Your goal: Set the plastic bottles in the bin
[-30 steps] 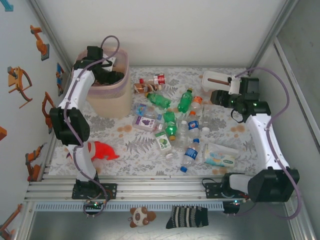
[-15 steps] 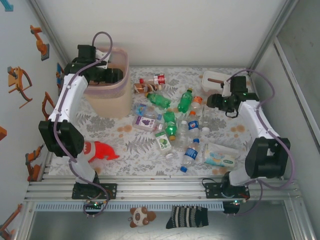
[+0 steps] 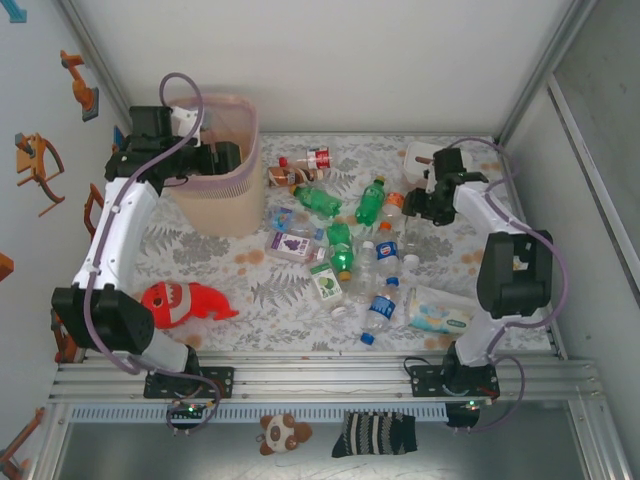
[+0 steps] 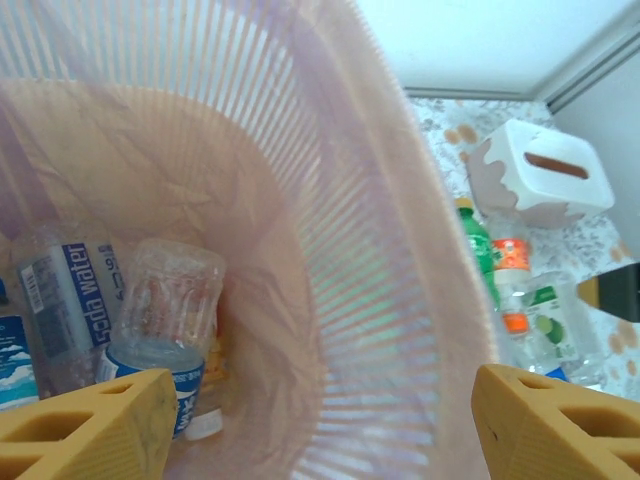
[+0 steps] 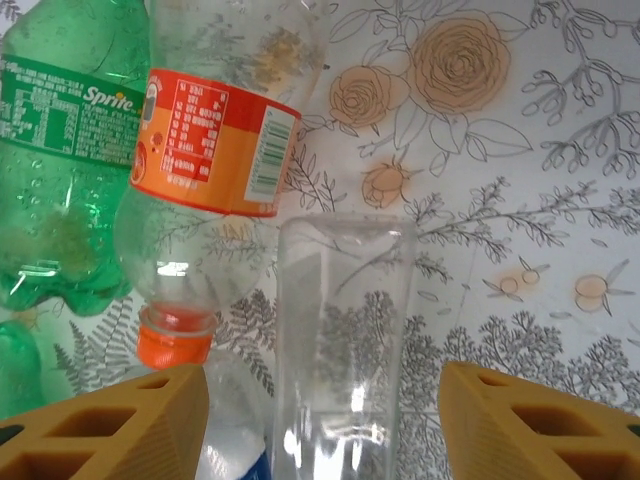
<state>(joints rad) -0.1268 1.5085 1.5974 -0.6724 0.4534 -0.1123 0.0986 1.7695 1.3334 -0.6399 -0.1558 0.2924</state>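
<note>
The left tool (image 3: 222, 156) hangs over the mouth of the bin (image 3: 215, 205), which stands at the far left of the tabletop (image 3: 280, 300). In its wrist view the left tool (image 4: 322, 385) has its fingers wide apart with nothing between them, looking at a slant into the bin (image 4: 330, 250). At least three plastic bottles lie at the bottom, among them a soda water bottle (image 4: 60, 300) and a crumpled clear bottle (image 4: 170, 290) with a blue label.

The right tool (image 3: 415, 203) is low over the far right of the bottle pile. In its wrist view the right tool (image 5: 325, 375) is open, its fingers standing on either side of an unlabelled clear bottle (image 5: 345, 330) without visibly touching it. Just beside that lie an orange-labelled bottle (image 5: 210, 150) and a green Sprite bottle (image 5: 60, 150).

I judge the task well short of done. A few bottles are binned, but many more are scattered across the middle of the tabletop, including green ones (image 3: 318, 200) and blue-labelled ones (image 3: 380, 305). The next step looks like closing on the clear bottle and carrying it to the bin
</note>
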